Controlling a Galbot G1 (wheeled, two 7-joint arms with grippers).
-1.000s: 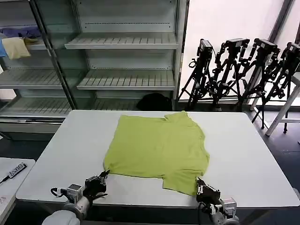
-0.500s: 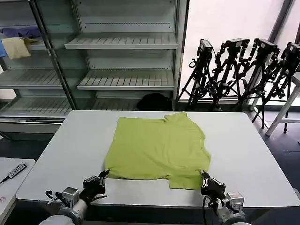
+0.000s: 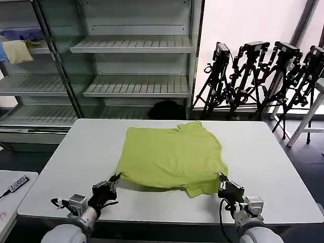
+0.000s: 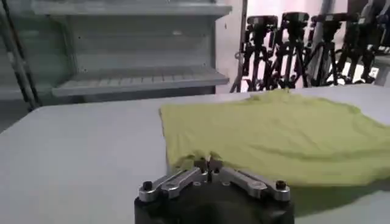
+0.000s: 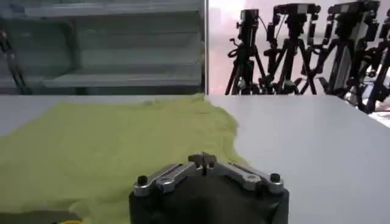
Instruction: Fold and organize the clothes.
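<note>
t-shirt (image 3: 172, 159) lies mid-table (image 3: 263, 167), its near hem at 12 o'clock from both my pincers. left pincer (image 3: 112, 183) pinches near-left corner, right pincer (image 3: 221, 185) pinches near-right corner, both closed on cloth. hem runs left-right between them; fold goes toward 12.
</note>
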